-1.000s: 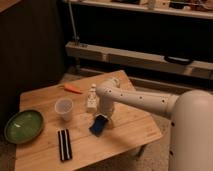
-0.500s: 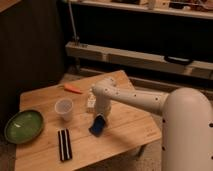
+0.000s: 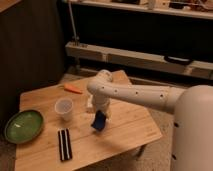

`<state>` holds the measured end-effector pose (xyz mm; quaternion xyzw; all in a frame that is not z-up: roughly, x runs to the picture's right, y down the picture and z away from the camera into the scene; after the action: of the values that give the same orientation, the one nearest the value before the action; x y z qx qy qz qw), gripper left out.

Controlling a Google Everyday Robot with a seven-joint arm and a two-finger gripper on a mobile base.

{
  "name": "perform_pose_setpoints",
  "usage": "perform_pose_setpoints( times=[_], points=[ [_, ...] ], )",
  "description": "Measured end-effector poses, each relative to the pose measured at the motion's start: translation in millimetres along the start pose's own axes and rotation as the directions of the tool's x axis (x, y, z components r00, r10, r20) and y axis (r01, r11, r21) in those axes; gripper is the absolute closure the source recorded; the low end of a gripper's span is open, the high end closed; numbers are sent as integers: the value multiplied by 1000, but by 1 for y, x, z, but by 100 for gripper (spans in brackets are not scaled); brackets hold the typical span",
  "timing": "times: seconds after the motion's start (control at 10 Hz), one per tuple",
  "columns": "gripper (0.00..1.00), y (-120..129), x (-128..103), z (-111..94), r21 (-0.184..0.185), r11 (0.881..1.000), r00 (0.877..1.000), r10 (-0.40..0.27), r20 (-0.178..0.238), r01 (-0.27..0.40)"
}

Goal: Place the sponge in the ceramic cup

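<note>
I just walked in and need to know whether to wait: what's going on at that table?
The robot's one arm reaches over the wooden table. Its gripper is near the table's middle, closed on the blue sponge, which hangs tilted under it. The ceramic cup stands upright to the sponge's left in the picture, apart from it, so the sponge is not yet in it. A green plate, a striped flat piece and an orange item lie apart from the gripper.
</note>
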<state>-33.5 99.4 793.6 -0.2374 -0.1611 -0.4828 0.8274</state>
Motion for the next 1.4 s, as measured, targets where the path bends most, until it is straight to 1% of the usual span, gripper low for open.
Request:
perform_pose_setpoints(
  times=[0.1,0.2,0.3,0.4,0.5,0.6,0.7,0.8,0.9,1.0,1.1,1.3,1.4],
  points=[
    [81,-11,8,-29,40,999,999,-19,-35,20],
    [81,-24,21,-57,122,991,996,-48,-69,56],
    [81,-36,27,-73,181,979,992,-81,-94,97],
    [81,-61,31,-91,249,954,983,-139,-121,166],
    [81,-85,31,-100,278,935,972,-187,-143,220],
    [81,-111,29,-105,292,915,957,-237,-167,277],
    [81,-135,24,-105,292,899,942,-281,-182,325],
    [81,-164,16,-102,283,880,921,-337,-197,383],
    [81,-184,9,-100,267,863,900,-382,-210,429],
    [81,-195,1,-98,254,851,885,-412,-218,459],
    [81,-214,-13,-94,232,828,855,-463,-233,511],
    [81,-232,-34,-91,208,795,817,-522,-245,570],
    [81,-238,-45,-86,193,776,795,-554,-247,600]
  ],
)
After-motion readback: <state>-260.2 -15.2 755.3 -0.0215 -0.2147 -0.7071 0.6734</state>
